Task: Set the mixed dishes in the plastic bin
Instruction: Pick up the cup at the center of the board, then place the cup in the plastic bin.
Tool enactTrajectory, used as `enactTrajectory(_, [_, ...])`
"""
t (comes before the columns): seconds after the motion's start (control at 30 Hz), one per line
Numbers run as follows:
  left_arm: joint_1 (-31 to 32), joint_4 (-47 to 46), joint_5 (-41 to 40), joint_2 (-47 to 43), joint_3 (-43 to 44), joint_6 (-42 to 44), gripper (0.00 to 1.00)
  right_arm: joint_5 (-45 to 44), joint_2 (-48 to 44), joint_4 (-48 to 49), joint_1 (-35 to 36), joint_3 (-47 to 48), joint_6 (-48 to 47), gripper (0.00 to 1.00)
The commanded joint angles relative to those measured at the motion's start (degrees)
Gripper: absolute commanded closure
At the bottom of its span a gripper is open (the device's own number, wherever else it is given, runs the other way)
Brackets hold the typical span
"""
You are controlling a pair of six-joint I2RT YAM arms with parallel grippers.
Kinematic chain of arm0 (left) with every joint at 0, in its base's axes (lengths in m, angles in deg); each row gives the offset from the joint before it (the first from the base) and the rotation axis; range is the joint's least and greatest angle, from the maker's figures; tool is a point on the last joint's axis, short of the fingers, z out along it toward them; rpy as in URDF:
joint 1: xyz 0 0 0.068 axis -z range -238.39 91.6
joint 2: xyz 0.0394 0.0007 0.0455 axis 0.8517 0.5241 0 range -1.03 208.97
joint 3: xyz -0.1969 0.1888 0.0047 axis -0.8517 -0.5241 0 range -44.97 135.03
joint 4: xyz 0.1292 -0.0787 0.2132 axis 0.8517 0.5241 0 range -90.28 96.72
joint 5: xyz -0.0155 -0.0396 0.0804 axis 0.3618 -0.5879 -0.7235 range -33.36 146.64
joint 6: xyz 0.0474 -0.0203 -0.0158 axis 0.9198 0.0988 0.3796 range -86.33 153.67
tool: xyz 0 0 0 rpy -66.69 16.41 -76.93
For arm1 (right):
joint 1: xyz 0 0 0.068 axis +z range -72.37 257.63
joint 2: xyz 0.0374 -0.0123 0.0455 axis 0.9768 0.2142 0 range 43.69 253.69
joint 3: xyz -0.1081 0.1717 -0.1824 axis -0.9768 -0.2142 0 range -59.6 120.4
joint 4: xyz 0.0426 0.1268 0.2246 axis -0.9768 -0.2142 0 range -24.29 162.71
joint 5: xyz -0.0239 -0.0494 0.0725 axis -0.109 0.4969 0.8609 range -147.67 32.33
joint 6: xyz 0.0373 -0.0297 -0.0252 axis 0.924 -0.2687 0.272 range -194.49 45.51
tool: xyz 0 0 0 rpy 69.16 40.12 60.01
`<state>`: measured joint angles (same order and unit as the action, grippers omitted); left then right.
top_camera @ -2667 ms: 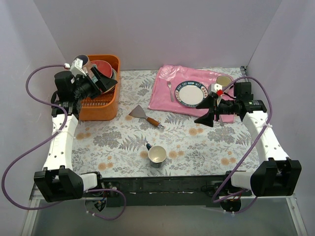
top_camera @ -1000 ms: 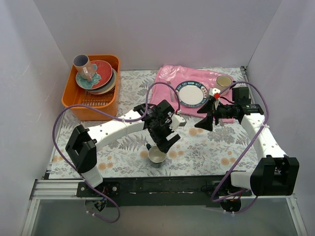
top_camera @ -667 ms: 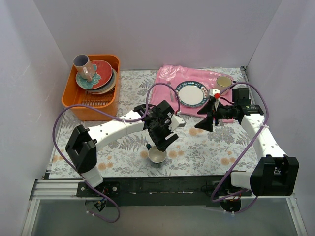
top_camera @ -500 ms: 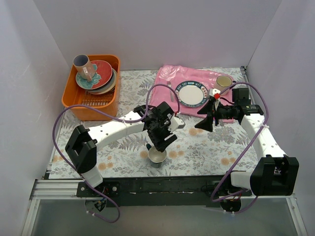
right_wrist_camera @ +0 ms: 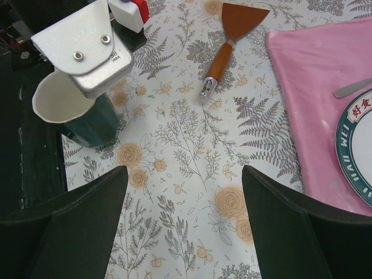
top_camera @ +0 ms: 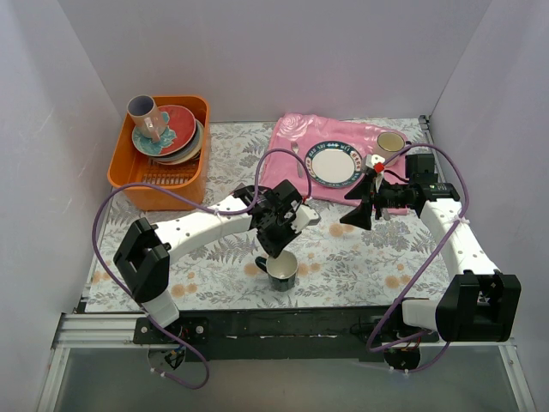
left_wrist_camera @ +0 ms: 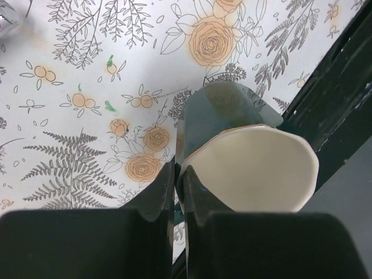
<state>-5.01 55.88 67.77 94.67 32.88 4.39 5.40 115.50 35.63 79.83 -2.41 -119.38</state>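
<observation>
1. The dark green mug (top_camera: 281,271) with a cream inside is near the front edge of the counter (top_camera: 369,257), towards the middle. It is upright, mouth facing up; I cannot tell whether its base touches the floral surface.
2. The left pincer (top_camera: 276,249) is clenched on the mug's rim. In the left wrist view one finger (left_wrist_camera: 157,197) presses the outer wall and the other sits inside the cup.
3. The orange plastic bin (top_camera: 163,197) stands at the far left corner, well apart from the mug. It holds a stack of plates topped by a red-rimmed teal plate (top_camera: 176,129), with a lilac mug (top_camera: 143,116) on it.
4. The right pincer (top_camera: 358,209) hangs released, jaws spread wide, above the counter just beside the pink cloth (top_camera: 292,163).
5. On the cloth lie a blue-rimmed plate (top_camera: 330,163), a spoon (right_wrist_camera: 351,88) and a cream mug (top_camera: 390,142).
6. A wooden-handled scraper (right_wrist_camera: 226,40) lies on the counter near the cloth's edge.
</observation>
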Motion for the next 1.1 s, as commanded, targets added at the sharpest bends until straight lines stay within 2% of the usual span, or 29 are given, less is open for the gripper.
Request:
enactTrajectory(0.0, [0.1,-1.6,-2.0,-2.1,1.8,-0.9,1.0,0.7,-1.3,1.2,-0.4,-0.8,0.6,0.13])
enactTrajectory(0.27, [-3.2,-5.4,-6.7,-7.8,3.2,-3.2,1.0,1.1,-1.8,1.2,-0.7,-1.2,0.7,0.13])
enactTrajectory(0.37, [-7.3,-5.5,-6.0,-9.1,5.6,-4.5,1.0,1.4,-1.7,1.4,-0.8,-1.3,0.8,0.13])
enactTrajectory(0.6, [-21.7,-3.5,-6.6,-7.9,14.6,-6.2,1.0,1.7,-1.7,2.1,-0.7,-1.3,1.4,0.13])
enactTrajectory(0.77, [-31.3,-4.2,-6.6,-4.4,21.8,-11.1,1.0,1.7,-1.9,2.2,-0.7,-1.8,1.6,0.13])
enactTrajectory(0.9, [-36.2,-4.4,-6.1,-0.3,31.5,-14.8,1.0,2.0,-2.0,2.3,-0.8,-2.3,1.6,0.13])
enactTrajectory(1.07, [-42.8,-5.4,-8.9,3.6,38.7,-19.5,1.0,2.6,-1.7,3.0,-0.8,-2.8,1.6,0.13])
